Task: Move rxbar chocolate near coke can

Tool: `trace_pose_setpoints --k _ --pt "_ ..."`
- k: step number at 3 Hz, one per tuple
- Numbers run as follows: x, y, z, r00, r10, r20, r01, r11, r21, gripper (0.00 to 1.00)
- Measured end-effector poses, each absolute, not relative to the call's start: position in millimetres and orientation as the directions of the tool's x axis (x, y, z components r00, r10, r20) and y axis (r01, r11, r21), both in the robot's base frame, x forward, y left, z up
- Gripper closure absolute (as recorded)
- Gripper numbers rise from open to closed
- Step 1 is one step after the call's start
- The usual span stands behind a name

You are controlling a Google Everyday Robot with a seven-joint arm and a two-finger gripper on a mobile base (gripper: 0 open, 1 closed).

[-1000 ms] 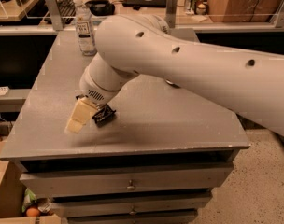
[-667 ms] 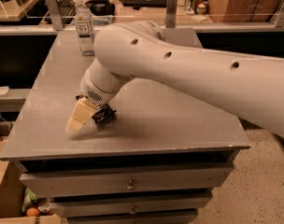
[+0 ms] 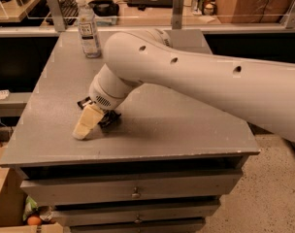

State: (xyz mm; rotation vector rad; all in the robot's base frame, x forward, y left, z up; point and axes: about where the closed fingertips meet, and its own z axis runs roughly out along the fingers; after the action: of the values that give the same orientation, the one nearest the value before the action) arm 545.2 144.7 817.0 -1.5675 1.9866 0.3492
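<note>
Gray cabinet top [image 3: 196, 135], water bottle [image 3: 88, 28] back-left. My gripper [image 3: 89, 124] is low at front-left, and I can't tell its grip. Dark rxbar chocolate [image 3: 110, 118] seems to touch it. No coke can in sight, so the move looks unfinished.

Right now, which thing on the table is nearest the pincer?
The black bar, flat beside the pincer near the front edge; the water bottle stands far back.
</note>
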Motion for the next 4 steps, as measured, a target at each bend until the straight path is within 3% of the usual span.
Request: trace_pose_setpoints --k 2,3,4 --pt "545 145 825 -0.143 -0.799 -0.585 -0.95 0.276 -0.145 0.88" --pt "545 145 830 -0.143 -0.799 -0.585 -0.95 0.276 -0.145 1.0" --pt "545 145 832 -0.14 -0.798 -0.586 -0.951 0.273 -0.146 1.0"
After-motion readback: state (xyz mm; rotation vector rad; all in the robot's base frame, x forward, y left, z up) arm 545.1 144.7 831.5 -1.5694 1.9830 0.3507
